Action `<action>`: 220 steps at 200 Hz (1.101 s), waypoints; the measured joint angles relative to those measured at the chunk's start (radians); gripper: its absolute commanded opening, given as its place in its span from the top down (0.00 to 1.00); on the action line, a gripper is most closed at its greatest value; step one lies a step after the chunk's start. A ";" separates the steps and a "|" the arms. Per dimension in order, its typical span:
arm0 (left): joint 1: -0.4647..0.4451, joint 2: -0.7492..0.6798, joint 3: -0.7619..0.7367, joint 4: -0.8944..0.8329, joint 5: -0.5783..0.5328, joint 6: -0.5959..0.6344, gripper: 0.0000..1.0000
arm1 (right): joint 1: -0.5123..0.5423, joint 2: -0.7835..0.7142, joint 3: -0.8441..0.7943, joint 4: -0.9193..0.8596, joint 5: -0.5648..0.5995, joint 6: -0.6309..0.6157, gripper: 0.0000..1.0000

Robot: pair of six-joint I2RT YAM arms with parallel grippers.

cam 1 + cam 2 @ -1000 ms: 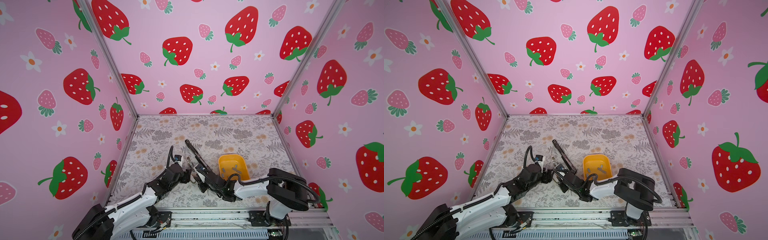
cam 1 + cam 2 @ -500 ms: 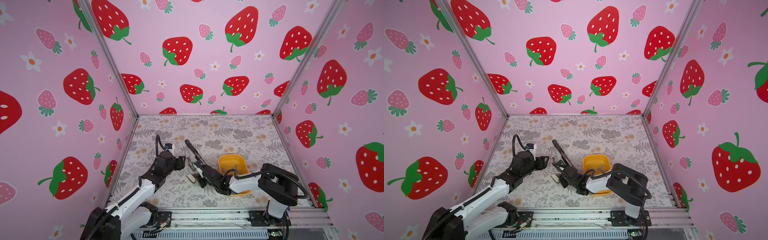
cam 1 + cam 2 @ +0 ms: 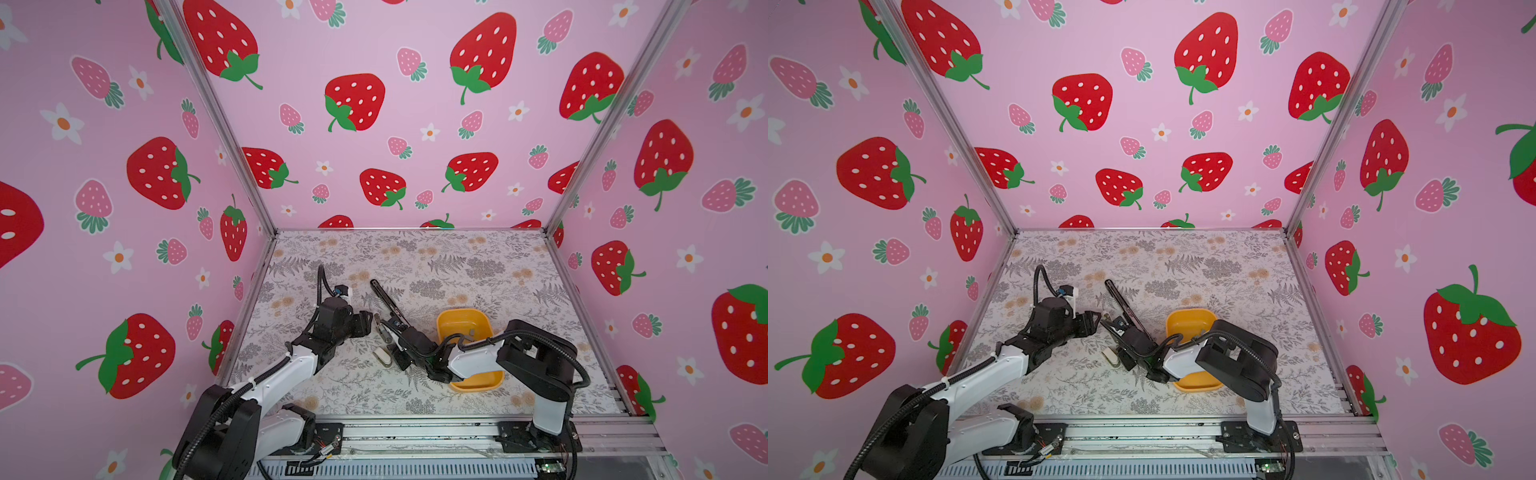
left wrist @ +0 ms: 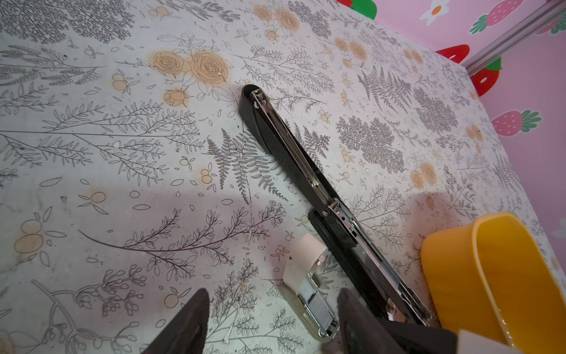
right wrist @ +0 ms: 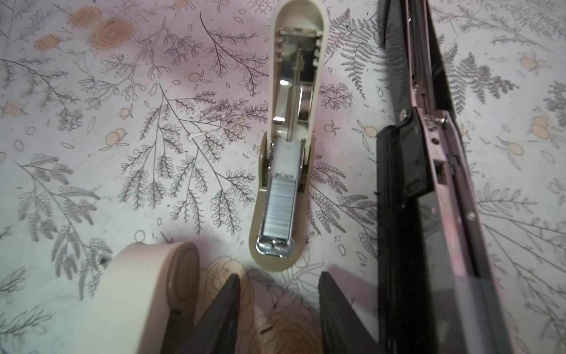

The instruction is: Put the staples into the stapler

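Observation:
The black stapler (image 3: 384, 297) (image 3: 1119, 297) lies folded open flat on the floral table, its metal rail bare (image 4: 284, 144) (image 5: 398, 214). A grey block of staples (image 5: 278, 208) (image 4: 318, 309) sits in the open channel of a small cream stapler (image 5: 294, 36), just left of the black one. My right gripper (image 5: 279, 277) (image 3: 391, 337) is open with nothing between its fingers, low over the table just short of that cream stapler. My left gripper (image 4: 272, 309) (image 3: 368, 322) is open and empty, a little left of both staplers.
A yellow bin (image 3: 478, 384) (image 3: 1196, 386) (image 4: 453, 275) stands right of the black stapler, partly under my right arm. A second cream stapler (image 5: 137, 300) lies beside my right gripper's finger. Pink strawberry walls close in the table on three sides.
My left gripper has pulled back from the staplers and away from the front edge. My right arm has reached further left, and its jaws have spread apart.

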 measured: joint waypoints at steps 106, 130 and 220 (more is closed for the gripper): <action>0.048 0.186 0.000 0.135 -0.007 -0.011 0.32 | 0.000 0.056 0.061 0.013 0.044 -0.026 0.72; 0.049 0.230 0.000 0.172 0.006 -0.011 0.32 | 0.000 0.057 0.061 0.016 0.048 -0.027 0.75; 0.008 0.293 -0.042 0.348 0.082 0.020 0.32 | 0.000 0.057 0.058 0.025 0.046 -0.035 0.81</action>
